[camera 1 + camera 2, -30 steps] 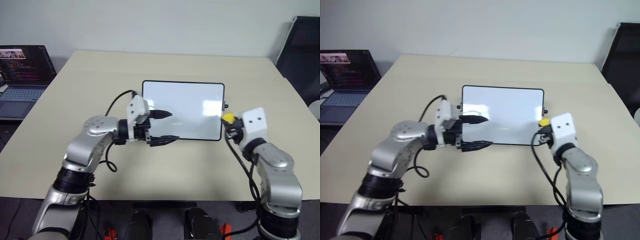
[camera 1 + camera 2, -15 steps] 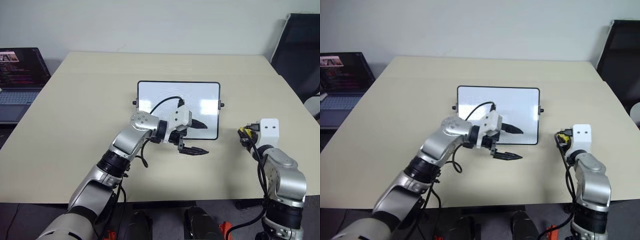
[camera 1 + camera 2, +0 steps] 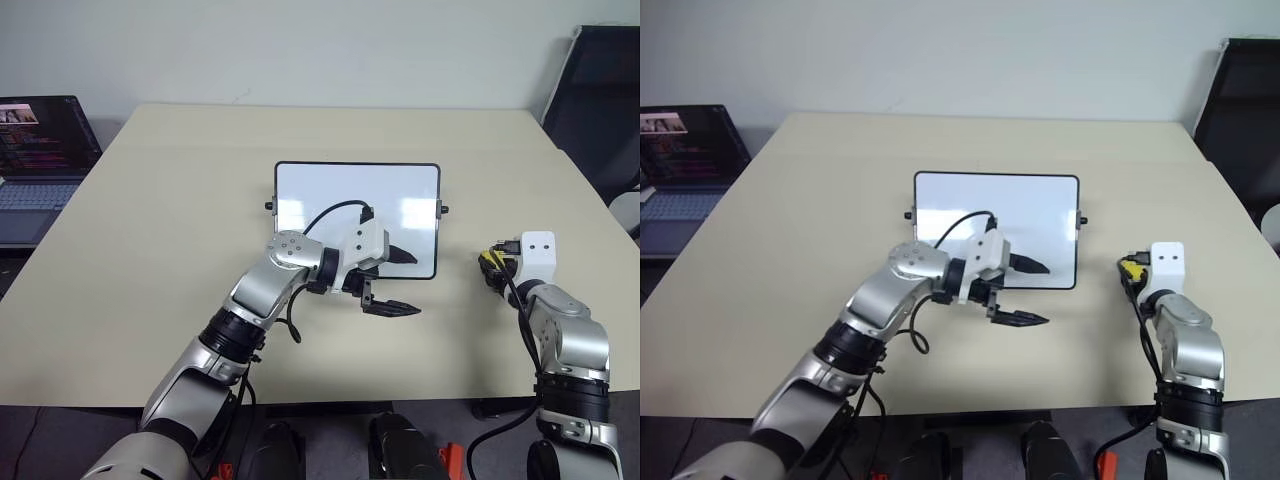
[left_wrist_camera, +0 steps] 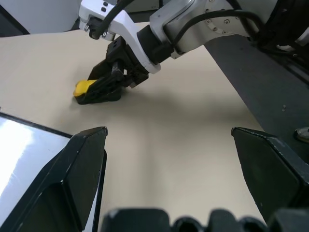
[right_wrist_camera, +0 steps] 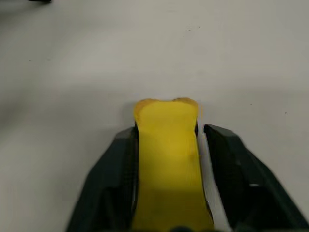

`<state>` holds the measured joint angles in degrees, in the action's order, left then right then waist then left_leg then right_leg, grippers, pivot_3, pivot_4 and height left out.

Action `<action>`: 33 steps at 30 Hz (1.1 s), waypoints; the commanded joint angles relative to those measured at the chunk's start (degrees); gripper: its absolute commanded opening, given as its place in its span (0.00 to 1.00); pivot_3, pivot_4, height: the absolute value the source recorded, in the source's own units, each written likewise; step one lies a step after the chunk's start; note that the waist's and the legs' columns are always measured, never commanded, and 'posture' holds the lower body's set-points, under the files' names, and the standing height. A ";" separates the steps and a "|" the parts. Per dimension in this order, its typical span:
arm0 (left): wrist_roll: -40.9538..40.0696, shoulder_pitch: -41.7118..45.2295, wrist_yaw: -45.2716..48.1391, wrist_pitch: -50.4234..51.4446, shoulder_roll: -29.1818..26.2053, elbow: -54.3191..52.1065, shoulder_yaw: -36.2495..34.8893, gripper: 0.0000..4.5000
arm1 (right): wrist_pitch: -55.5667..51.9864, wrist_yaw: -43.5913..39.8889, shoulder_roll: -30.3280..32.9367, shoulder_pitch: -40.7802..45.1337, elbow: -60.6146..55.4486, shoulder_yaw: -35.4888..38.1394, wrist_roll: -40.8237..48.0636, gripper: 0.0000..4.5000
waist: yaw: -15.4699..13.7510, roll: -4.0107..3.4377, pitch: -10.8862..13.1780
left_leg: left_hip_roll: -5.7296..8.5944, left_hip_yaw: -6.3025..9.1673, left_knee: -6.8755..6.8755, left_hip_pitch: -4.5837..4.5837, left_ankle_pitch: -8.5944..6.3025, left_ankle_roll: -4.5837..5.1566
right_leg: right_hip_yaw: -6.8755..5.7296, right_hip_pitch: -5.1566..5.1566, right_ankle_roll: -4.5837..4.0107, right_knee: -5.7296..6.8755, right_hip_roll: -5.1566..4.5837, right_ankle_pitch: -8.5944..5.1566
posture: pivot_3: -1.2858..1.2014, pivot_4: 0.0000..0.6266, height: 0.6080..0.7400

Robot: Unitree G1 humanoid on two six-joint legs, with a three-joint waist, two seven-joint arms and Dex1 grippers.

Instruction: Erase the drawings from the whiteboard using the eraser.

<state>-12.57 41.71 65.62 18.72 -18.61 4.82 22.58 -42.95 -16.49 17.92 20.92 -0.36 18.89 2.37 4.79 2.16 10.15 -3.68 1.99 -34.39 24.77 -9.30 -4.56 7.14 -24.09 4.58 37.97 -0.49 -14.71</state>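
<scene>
Whiteboard (image 3: 340, 195) lies flat in the middle of the beige table (image 3: 150, 250), long sides running left to right, its white face looking clean apart from window glare; no marker scribbles can be made out on it. Small black knobs sit at both short sides.

The left gripper (image 3: 398, 282) reaches across from the left and hangs at the board's near right corner, pointing right. Its two black fingers are spread wide apart with nothing between them: one finger lies over the board's lower right part, the other over the bare table just in front of the board's near edge.

The right gripper (image 3: 489, 268) is low at the table surface to the right of the board, well apart from the board's edge. The yellow eraser (image 5: 166, 159) sits between its two black fingers (image 5: 108, 183), its tip sticking out past them toward the open table. In the right wrist view the left finger touches the eraser's side while a thin pale gap shows along the other side, so I cannot tell whether it is firmly pinched or loosening. In the left wrist view the eraser (image 4: 84, 87) and the fingertips look to be resting on the table.

A laptop (image 3: 45, 150) stands open at the far left, beside the table, and a dark chair (image 3: 600, 90) stands at the far right.
</scene>
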 commanded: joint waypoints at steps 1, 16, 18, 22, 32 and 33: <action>-0.29 -0.40 -1.23 0.67 -0.70 -3.10 -1.99 1.00 | 2.08 0.28 1.31 1.29 -0.33 0.24 1.84 0.86 | 0.00 0.00 0.00 | 0.00 0.00 -0.01 0.00 0.00 0.00 | 0.01 0.00 0.00 0.00 0.00 0.00 | 0.52 0.24 1.00; -8.74 -22.18 -26.49 12.82 -1.95 -22.79 -27.45 1.00 | 11.78 5.27 -5.64 -15.05 -30.63 -1.50 4.99 1.00 | -0.17 -0.19 0.05 | -0.03 0.15 0.18 0.01 -0.01 -0.01 | -0.11 -0.01 0.05 -0.01 0.00 -0.08 | 0.52 0.24 1.00; -7.34 -26.21 -32.83 12.12 0.16 -25.24 -30.57 1.00 | 19.43 6.23 -8.22 -20.05 -30.66 -2.44 3.87 1.00 | -0.70 -0.14 0.01 | 0.00 0.15 0.17 0.02 -0.01 -0.01 | -0.14 0.03 0.05 -0.07 -0.05 -0.08 | 0.52 0.24 1.00; -2.90 -31.11 -43.52 8.92 3.72 -27.26 -33.31 1.00 | 24.40 5.97 -12.03 -24.96 -28.80 -0.51 8.33 1.00 | -1.15 -0.15 0.02 | -0.01 0.13 -0.05 -0.02 -0.01 -0.02 | -0.10 0.07 -0.29 -0.05 -0.04 -0.17 | 0.52 0.24 1.00; 0.24 -39.08 -51.03 4.50 4.28 -29.31 -34.89 1.00 | 35.63 0.31 -7.80 -29.78 -19.32 0.01 10.54 1.00 | -0.98 -0.10 -0.02 | 0.05 0.11 -0.41 -0.15 -0.03 -0.04 | 0.00 0.35 -0.33 -0.30 -0.09 -0.12 | 0.52 0.24 1.00; 0.58 -39.65 -51.35 4.12 4.42 -29.40 -34.40 1.00 | 35.49 -0.05 -7.05 -30.02 -19.64 0.13 10.99 1.00 | -0.99 -0.11 -0.02 | 0.05 0.10 -0.42 -0.15 -0.03 -0.04 | 0.02 0.36 -0.33 -0.31 -0.10 -0.12 | 0.52 0.24 1.00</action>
<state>-12.87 2.54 15.05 24.46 -14.21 -22.30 -12.09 -9.10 -15.85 9.80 -8.86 -18.88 17.62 12.51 3.80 2.05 10.13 -3.63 2.08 -34.81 24.61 -9.33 -4.60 7.16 -23.72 4.25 37.66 -0.59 -14.83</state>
